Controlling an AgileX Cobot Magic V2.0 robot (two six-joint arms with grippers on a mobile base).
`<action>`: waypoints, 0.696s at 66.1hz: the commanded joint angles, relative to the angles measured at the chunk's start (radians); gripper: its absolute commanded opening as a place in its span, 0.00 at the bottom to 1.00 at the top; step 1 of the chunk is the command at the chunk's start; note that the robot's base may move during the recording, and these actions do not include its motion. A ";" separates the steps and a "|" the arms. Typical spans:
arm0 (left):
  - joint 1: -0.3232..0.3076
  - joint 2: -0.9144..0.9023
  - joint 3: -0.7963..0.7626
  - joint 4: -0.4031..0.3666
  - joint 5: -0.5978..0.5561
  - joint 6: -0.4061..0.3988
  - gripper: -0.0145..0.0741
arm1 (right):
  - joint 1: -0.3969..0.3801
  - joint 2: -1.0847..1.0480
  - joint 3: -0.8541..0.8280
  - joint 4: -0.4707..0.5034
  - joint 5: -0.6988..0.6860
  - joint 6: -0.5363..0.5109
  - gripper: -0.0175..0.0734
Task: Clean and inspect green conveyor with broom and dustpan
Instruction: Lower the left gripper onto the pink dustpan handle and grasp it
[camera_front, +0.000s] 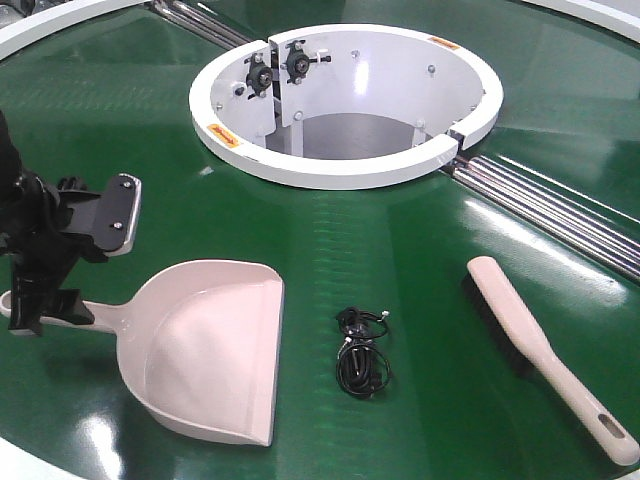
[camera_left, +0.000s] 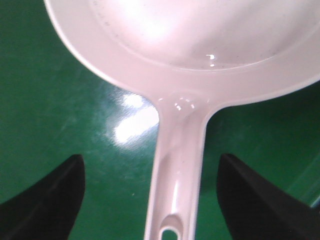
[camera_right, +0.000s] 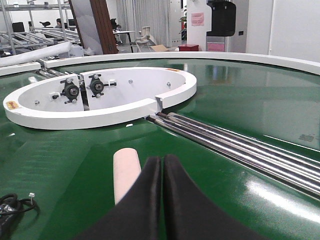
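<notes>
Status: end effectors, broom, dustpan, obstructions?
Left end effector open, straddling dustpan handle. Right end effector shut, empty, by broom. Black cable lying between dustpan and broom.

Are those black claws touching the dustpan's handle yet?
Apart. In the left wrist view the left gripper has its fingers either side of the dustpan handle, with green conveyor showing in both gaps.

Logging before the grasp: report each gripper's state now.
Left gripper: open, jaws either side of the dustpan handle, not touching it.
Right gripper: shut, holding nothing; the broom lies just beyond it.
</notes>
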 joint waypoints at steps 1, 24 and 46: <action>-0.006 -0.024 -0.010 -0.030 -0.016 0.012 0.75 | -0.004 -0.019 0.022 -0.004 -0.074 -0.005 0.18; -0.006 -0.013 0.086 -0.026 -0.092 0.092 0.75 | -0.004 -0.019 0.022 -0.004 -0.074 -0.005 0.18; -0.006 0.023 0.116 -0.026 -0.189 0.156 0.68 | -0.004 -0.019 0.022 -0.004 -0.074 -0.005 0.18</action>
